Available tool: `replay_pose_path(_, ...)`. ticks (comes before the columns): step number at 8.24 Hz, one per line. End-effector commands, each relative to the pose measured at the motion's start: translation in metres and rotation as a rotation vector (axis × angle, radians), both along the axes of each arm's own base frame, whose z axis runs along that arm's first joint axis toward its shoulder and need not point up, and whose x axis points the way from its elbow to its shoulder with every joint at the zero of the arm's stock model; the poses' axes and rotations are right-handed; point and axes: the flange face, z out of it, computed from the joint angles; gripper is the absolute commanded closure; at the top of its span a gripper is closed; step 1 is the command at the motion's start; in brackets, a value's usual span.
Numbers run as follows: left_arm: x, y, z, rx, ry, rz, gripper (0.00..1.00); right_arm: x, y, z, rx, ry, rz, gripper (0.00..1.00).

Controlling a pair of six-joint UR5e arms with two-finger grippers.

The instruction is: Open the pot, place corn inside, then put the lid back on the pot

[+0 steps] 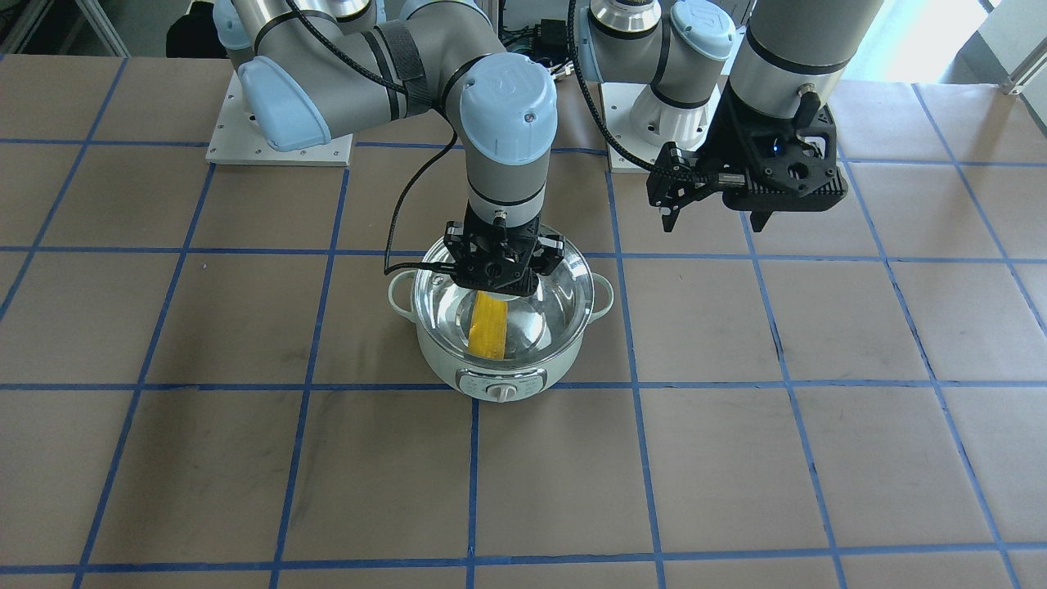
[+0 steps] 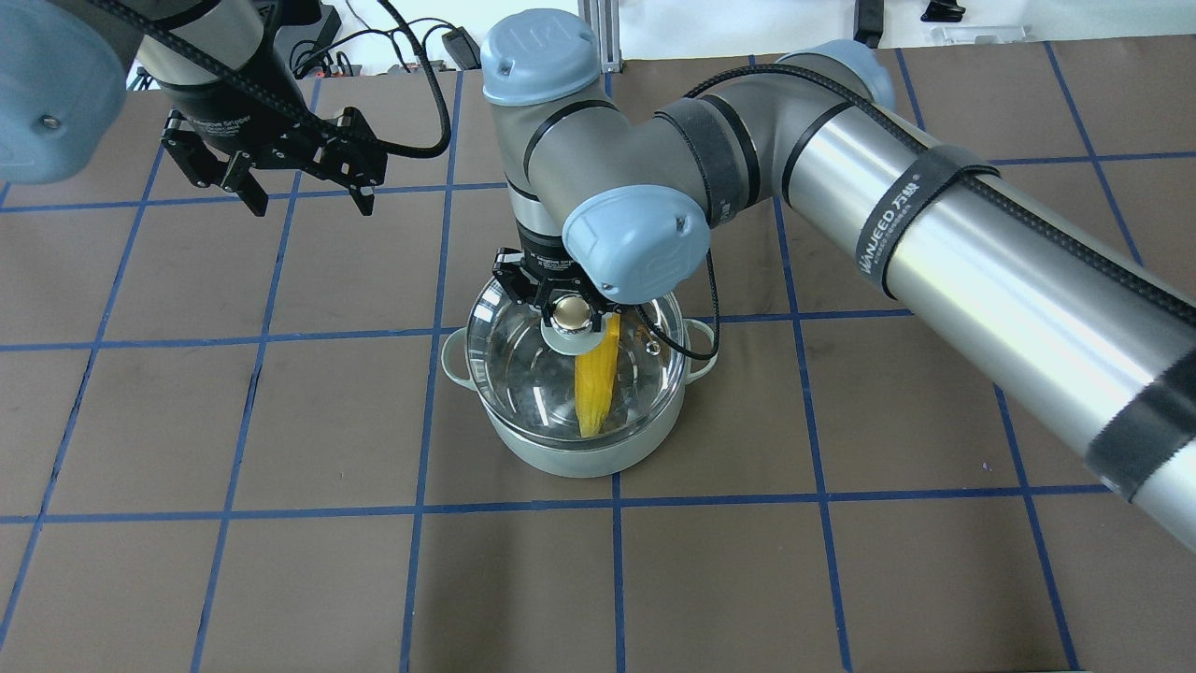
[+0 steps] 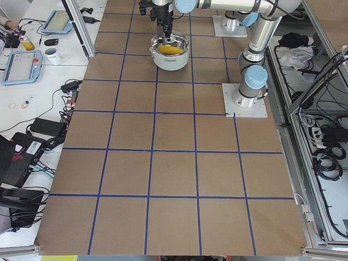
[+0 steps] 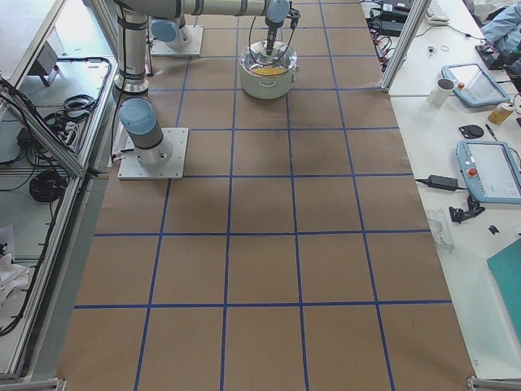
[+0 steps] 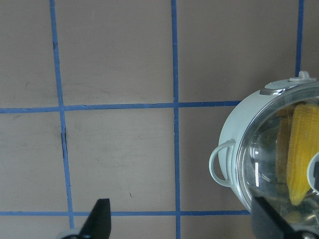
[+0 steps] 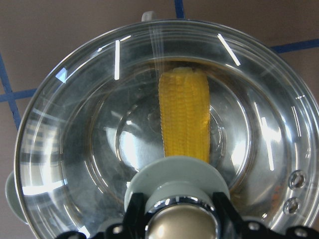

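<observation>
In the overhead view, you see the left gripper (image 2: 310,201) at the left, spread wide and empty above the table (image 2: 280,421). At centre stands the pot (image 2: 579,458), the corn (image 2: 596,393) inside under the lid (image 2: 523,365). The right gripper (image 2: 572,313), its arm reaching in from the right, clamps the lid's knob (image 2: 572,316).

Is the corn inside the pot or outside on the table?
Inside. The corn lies on the steel bottom of the pot, seen through the glass lid that the right gripper holds.

Blue-taped table (image 1: 736,458) (white mug (image 3: 53,55) aside)
</observation>
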Motion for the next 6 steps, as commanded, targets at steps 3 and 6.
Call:
replay_pose_path(3,0.0,0.0006,0.0006,-0.001,0.0,0.0,0.0,-0.0004,0.0055,0.0049,0.021,-0.008,-0.005,0.86)
replay_pose_path(6,-0.0006,0.0012,0.0013,-0.002,0.006,0.001,0.0,0.0001,0.0067,0.003,0.036,-0.012,0.002,0.86)
